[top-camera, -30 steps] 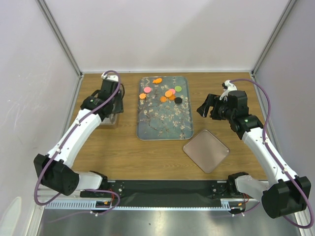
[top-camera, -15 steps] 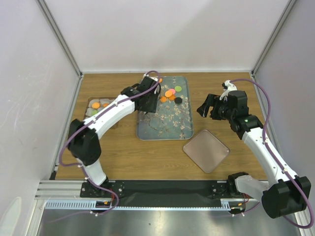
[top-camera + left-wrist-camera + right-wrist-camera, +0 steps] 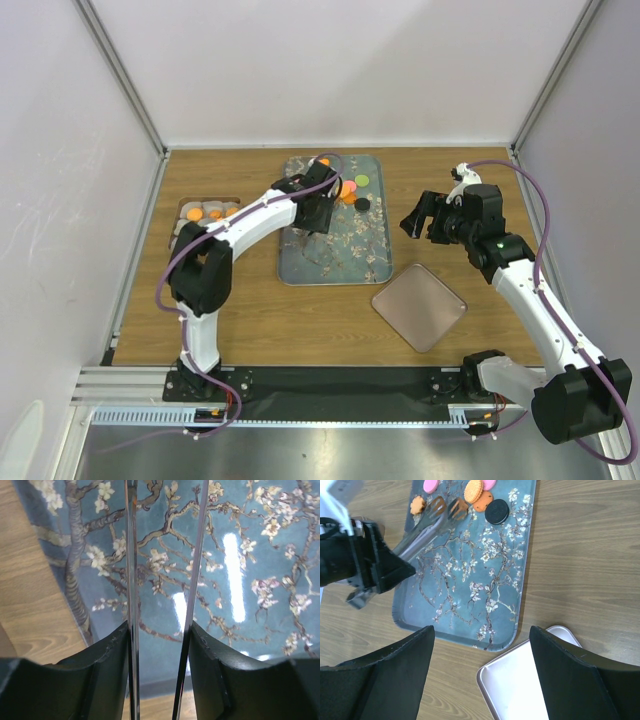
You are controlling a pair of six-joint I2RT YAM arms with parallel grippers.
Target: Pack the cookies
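Cookies lie at the far end of the floral tray (image 3: 335, 255): orange (image 3: 346, 188), green (image 3: 362, 180) and black (image 3: 362, 203). The right wrist view shows an orange one (image 3: 473, 490), a black one (image 3: 496, 511) and a pink one (image 3: 430, 485). My left gripper (image 3: 318, 215) is shut on metal tongs (image 3: 131, 580) over the tray (image 3: 240, 645). The tong tips (image 3: 447, 509) are among the orange cookies; I cannot tell whether they hold one. My right gripper (image 3: 420, 222) is open and empty, above the bare table right of the tray.
A clear container (image 3: 205, 215) with several cookies in it stands at the left of the table. A pale square lid or tray (image 3: 419, 306) lies near the right arm, and it shows in the right wrist view (image 3: 530, 685). Side walls close in the table.
My left arm has swung right from the container to the floral tray, carrying the tongs to the cookies. The right arm has not moved.
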